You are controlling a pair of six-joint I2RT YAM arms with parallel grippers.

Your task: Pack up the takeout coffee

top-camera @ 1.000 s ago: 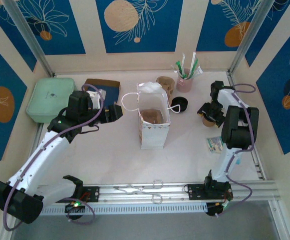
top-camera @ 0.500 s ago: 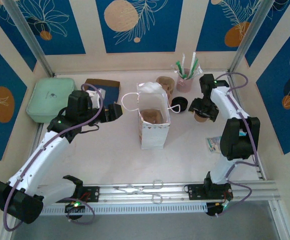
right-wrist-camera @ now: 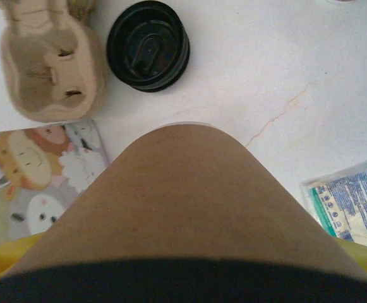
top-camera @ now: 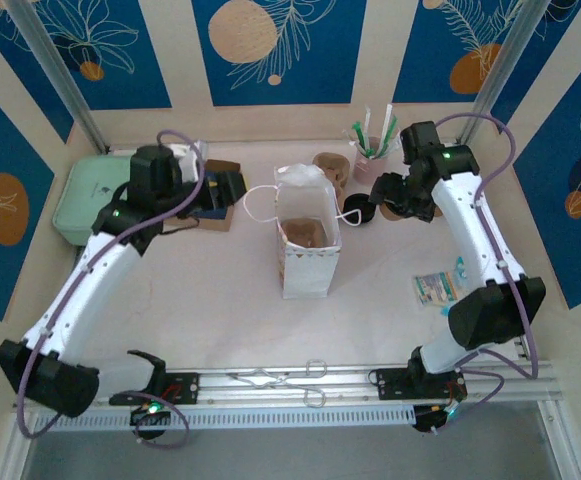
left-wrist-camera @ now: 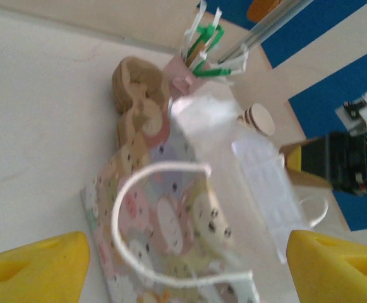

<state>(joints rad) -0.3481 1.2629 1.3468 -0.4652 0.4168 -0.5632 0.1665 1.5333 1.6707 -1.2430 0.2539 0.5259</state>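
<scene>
Two arms reach over the white surface [top-camera: 220, 300], one on each side of a patterned gift bag [top-camera: 305, 255] that stands upright and open in the middle, with something brown showing inside it. Clock directions are read in the overhead view, with the bag at the dial's centre and 12 o'clock at the far wall.

The right claw [top-camera: 400, 200] sits at about 2 o'clock and is clamped on the takeout coffee cup [right-wrist-camera: 183, 202]. In its wrist view the kraft-brown cup wall fills the space between the yellow fingers [right-wrist-camera: 0, 259], with a thin pale edge along its upper outline. The cup is held clear of the surface; I cannot tell whether its mouth is covered.

A round black lid [right-wrist-camera: 148, 45] lies flat on the surface at the cup's 9 o'clock, between cup and bag and apart from the cup. The brown moulded-pulp carrier [top-camera: 330, 166] lies at 12 to 1 o'clock, near the lid. A pink cup of straws [top-camera: 370, 160] stands at the carrier's 3 o'clock, close to the far wall.

The left claw [top-camera: 227, 187] hangs at 10 o'clock, its yellow tips spread wide apart and holding nothing. Its wrist view faces the bag's side and a white handle loop.

A pale green lidded box [top-camera: 95, 195] sits at 9 to 10 o'clock by the left wall. A printed sachet [top-camera: 438, 288] lies at 4 o'clock, and metal tongs [top-camera: 290, 378] rest on the front rail at 6 o'clock.
</scene>
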